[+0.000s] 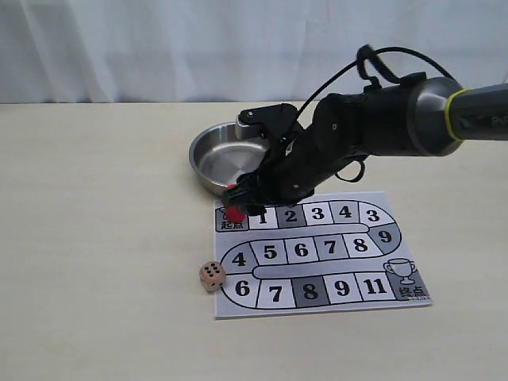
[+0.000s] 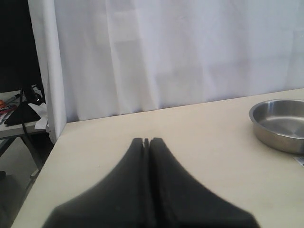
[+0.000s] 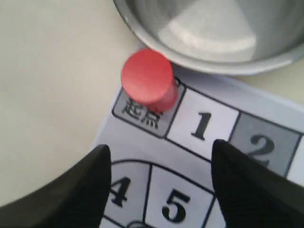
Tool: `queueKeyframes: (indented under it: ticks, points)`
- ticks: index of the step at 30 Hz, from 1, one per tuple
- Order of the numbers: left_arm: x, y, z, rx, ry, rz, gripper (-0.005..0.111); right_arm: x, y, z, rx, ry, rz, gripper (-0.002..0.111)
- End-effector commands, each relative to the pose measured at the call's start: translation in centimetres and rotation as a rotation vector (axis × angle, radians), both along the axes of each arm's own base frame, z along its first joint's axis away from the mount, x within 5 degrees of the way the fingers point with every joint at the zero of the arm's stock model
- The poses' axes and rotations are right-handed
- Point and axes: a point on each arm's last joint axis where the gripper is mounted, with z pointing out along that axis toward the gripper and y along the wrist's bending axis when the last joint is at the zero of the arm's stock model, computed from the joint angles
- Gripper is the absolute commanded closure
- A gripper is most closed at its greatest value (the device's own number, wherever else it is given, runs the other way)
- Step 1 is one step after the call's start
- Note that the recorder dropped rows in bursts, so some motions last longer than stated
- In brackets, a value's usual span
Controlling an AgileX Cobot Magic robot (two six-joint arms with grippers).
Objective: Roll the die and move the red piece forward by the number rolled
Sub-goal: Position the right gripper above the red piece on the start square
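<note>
We judge die (image 1: 212,275) rolled; piece (image 3: 148,80) on start square (image 3: 135,113), move pending. Right fingers (image 3: 90,185) spread near it; left fingers (image 2: 137,161) pressed together.

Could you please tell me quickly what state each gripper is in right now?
Left gripper: closed, empty.
Right gripper: open, holding nothing, beside the red piece.

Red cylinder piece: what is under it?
The small red cylinder piece stands on the grey start square of the printed paper board. Two characters show; the part beneath the piece is hidden.
</note>
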Motion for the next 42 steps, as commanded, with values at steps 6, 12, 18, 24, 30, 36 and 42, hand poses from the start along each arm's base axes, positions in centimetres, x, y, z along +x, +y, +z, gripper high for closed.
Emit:
queueKeyframes:
  ticks: [6,12,18,24,30,36,42]
  points:
    - [0.0,0.0,-0.1,-0.006,0.001,-0.007,0.107,1.2,3.0,-1.4,0.084,-0.235,0.012,0.048]
    - [0.0,0.0,-0.1,-0.006,0.001,-0.007,0.107,2.0,3.2,-3.4,0.094,-0.272,-0.023,0.048]
    - [0.0,0.0,-0.1,-0.006,0.001,-0.007,0.107,2.1,3.1,-3.7,0.092,-0.274,-0.028,0.049]
    - [0.0,0.0,-0.1,-0.008,0.002,-0.007,0.107,2.0,3.1,-4.1,0.084,-0.258,-0.024,0.049]
    - [0.0,0.0,-0.1,-0.008,0.002,-0.007,0.107,1.8,3.1,-4.4,0.073,-0.228,-0.017,0.049]
    - [0.0,0.0,-0.1,-0.008,0.002,-0.007,0.107,2.0,3.1,-4.3,0.082,-0.253,-0.024,0.049]
    - [0.0,0.0,-0.1,-0.008,0.002,-0.007,0.107,2.2,3.1,-4.0,0.091,-0.278,-0.031,0.049]
